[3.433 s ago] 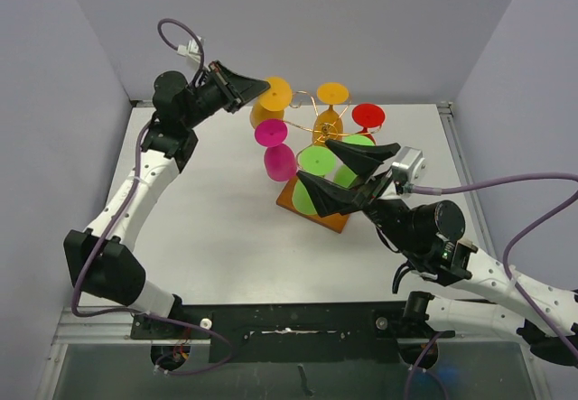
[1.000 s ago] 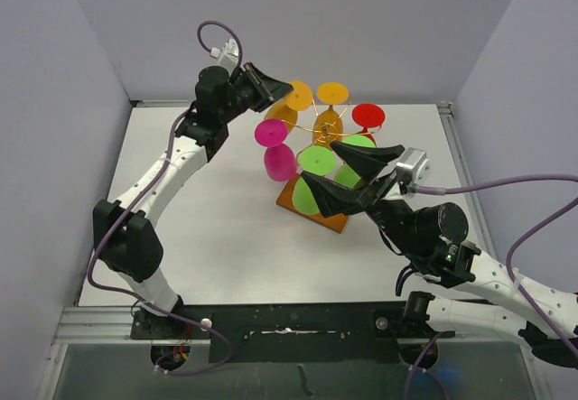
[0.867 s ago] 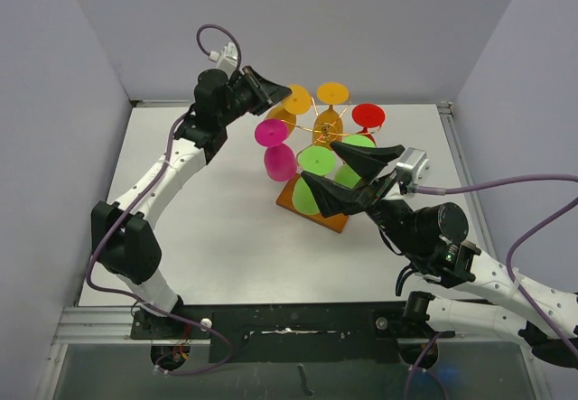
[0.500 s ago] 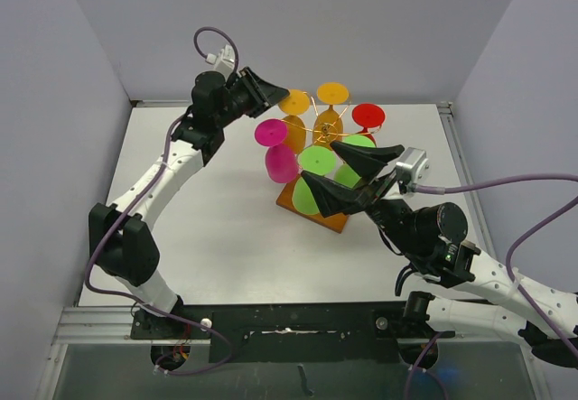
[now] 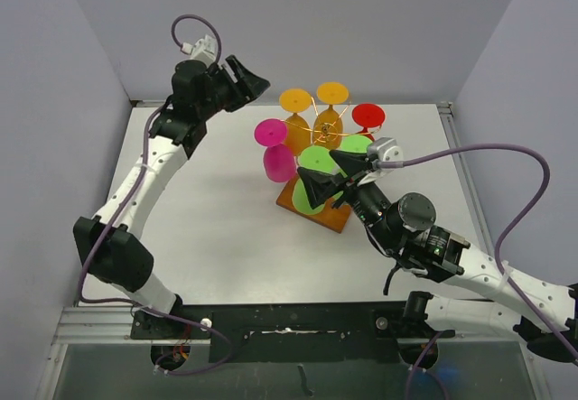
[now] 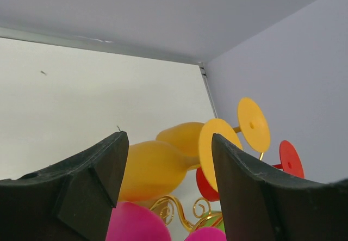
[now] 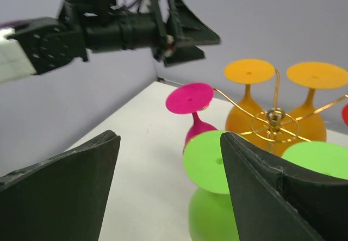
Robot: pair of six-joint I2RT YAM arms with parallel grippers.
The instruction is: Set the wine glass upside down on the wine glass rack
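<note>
Clearly, left jaws and right jaws gape wide — both empty, facing the wine glass rack (image 5: pixel 332 220).

The right pincer (image 7: pixel 169 143) stands spread and empty before the wine glass rack (image 7: pixel 274 122); a pink glass (image 7: pixel 190 98) hangs inverted there.

My left arm (image 5: pixel 135 190) and right arm (image 5: pixel 488 269) are white links with black joints. A purple cable (image 5: pixel 470 145) loops along each. The left end effector (image 5: pixel 256 79) and right end effector (image 5: pixel 318 163) have matte black, wedge-shaped fingers (image 7: pixel 60 192).
</note>
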